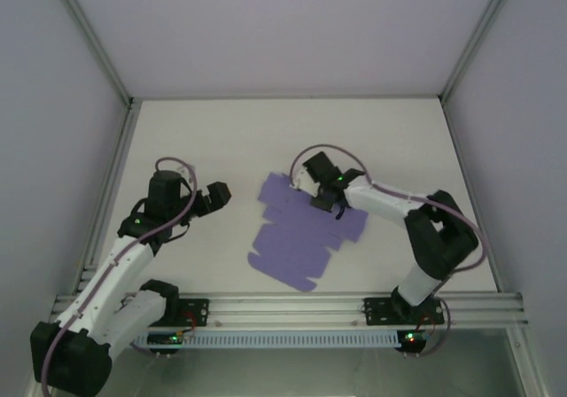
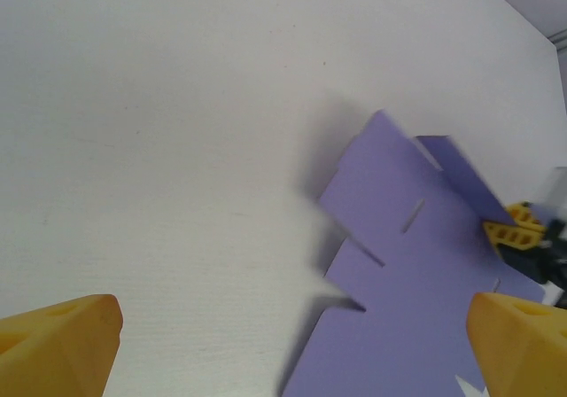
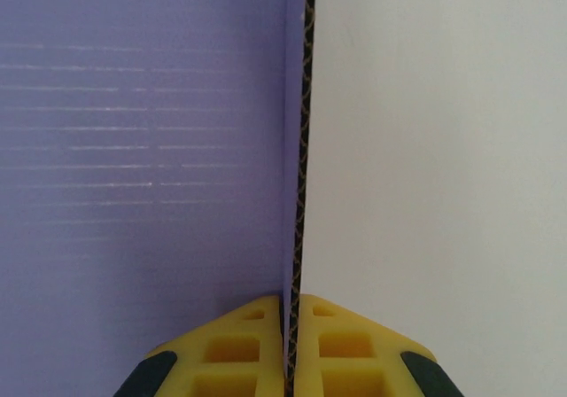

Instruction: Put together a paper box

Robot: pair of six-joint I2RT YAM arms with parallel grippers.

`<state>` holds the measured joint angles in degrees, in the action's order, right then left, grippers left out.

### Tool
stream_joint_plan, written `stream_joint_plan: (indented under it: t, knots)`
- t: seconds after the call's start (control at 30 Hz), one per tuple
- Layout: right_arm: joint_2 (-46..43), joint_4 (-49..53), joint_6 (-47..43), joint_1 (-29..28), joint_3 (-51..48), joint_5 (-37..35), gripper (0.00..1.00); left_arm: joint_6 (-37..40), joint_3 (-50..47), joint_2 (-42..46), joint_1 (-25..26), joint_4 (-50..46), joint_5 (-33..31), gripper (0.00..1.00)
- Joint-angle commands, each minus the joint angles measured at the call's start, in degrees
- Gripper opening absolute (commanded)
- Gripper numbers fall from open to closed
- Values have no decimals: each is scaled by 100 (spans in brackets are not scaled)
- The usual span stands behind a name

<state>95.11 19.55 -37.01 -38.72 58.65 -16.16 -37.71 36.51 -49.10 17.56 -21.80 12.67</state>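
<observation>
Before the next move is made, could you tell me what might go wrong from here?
The right gripper pinches only a thin flap edge of the paper box; it may slip or crease wrongly. The left gripper is open, apart from the blank, so the sheet may slide rather than fold.

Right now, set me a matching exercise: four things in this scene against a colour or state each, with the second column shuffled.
Column one:
1. left jaws
2. right jaws
3. paper box
4. table

Column two:
A. lilac, an unfolded blank
B. white
C. shut on the paper box's edge
D. wide open, holding nothing

Pairs: 1-D, 2-C, 3-A, 4-B
</observation>
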Motion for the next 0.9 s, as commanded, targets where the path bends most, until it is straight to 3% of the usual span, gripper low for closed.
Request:
stream_joint_plan:
  t: [0.0,0.07,0.2,0.47,0.57,0.77,0.87]
  knots:
    - [274,-1786,-1926,-285,-314,-1201,0,46,1,-51,-34,227,175,100]
    - [333,-3135,-2478,-418,-789,-1104,0,-38,-11,-106,-34,214,239,100]
    - [463,-5814,-3549,-570,-1814,-156,0,-116,98,-280,-34,334,601,100]
    - [1437,-8419,-4601,-1017,-2119,-434,0,-761,419,-1347,57,1630,1786,100]
    - [1272,-8143,-4642,-1108,-2091,-559,0,-708,893,-1891,210,1500,1844,100]
    - [321,-5784,-3471,-1104,-1885,-158,0,-655,1220,-2357,406,1477,1649,99]
    - [186,-5581,-3268,-1110,-1857,-69,0,-728,1259,-2539,412,1556,1699,100]
